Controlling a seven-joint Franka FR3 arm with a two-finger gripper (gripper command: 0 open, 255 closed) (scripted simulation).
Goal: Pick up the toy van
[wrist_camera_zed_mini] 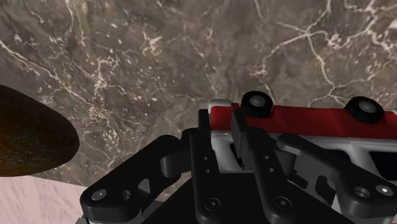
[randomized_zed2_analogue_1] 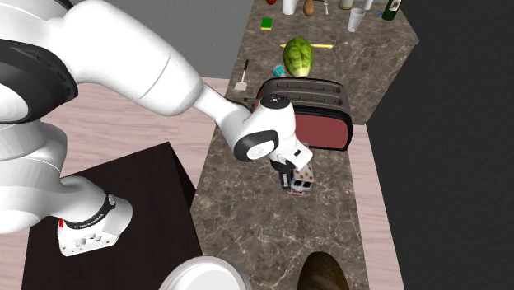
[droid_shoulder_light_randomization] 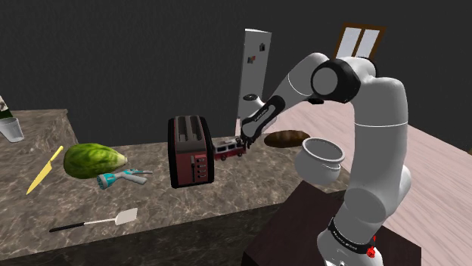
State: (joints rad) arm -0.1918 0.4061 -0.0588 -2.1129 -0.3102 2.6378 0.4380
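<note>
Toy van (droid_shoulder_light_randomization: 225, 150) gripped off-centre, above the worktop (droid_shoulder_light_randomization: 227, 205).
In the shoulder view, van lay just right of the toaster (droid_shoulder_light_randomization: 189, 151), long axis running toaster-to-end effector (droid_shoulder_light_randomization: 241, 143); fingers narrow, clasping its right end. Clearance unclear.

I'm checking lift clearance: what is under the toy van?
Dark veined stone countertop lies under the red and white toy van, clasped by the black gripper. Wheels on the van are visible in the wrist view.
</note>
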